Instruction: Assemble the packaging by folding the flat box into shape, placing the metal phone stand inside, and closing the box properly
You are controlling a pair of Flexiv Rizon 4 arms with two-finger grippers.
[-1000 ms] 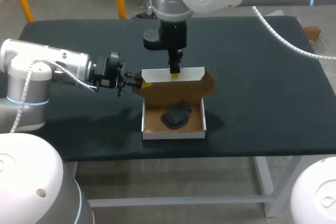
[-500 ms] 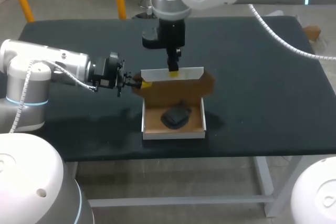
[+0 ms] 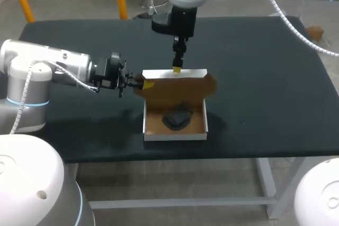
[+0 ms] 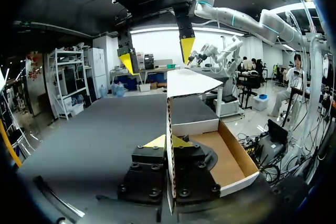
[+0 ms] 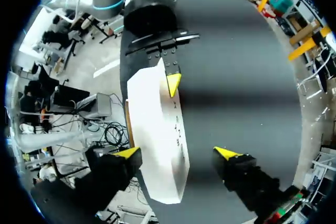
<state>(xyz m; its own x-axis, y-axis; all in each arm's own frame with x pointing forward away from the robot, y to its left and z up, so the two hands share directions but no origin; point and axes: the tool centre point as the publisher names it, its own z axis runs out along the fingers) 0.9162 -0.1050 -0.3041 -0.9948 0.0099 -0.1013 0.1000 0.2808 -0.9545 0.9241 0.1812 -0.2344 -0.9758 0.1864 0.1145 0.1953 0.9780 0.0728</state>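
Table: black top (image 3: 265, 88); the box stands near its middle, a little toward the near edge.
Box: the open tray (image 3: 175, 136) has white walls outside and brown cardboard inside, and it rests flat on the table.
Lid: the lid (image 3: 177, 92) stands up from the far wall of the tray with its brown inner face toward the near side. A white flap (image 3: 175, 72) lies along its top edge.
Phone stand: the dark phone stand (image 3: 176, 118) lies inside the tray, about in the middle, near the foot of the lid.
Left gripper: the left gripper (image 3: 143, 83) comes in level from the left. Its fingers are pressed together on the lid's left side flap (image 4: 169, 114), one yellow tip on each face. The left wrist view shows this flap edge-on between them.
Right gripper: the right gripper (image 3: 176, 69) points straight down, just above the far edge of the white flap. Its fingers are spread wide and hold nothing. In the right wrist view the white flap lies under the gap between the tips.
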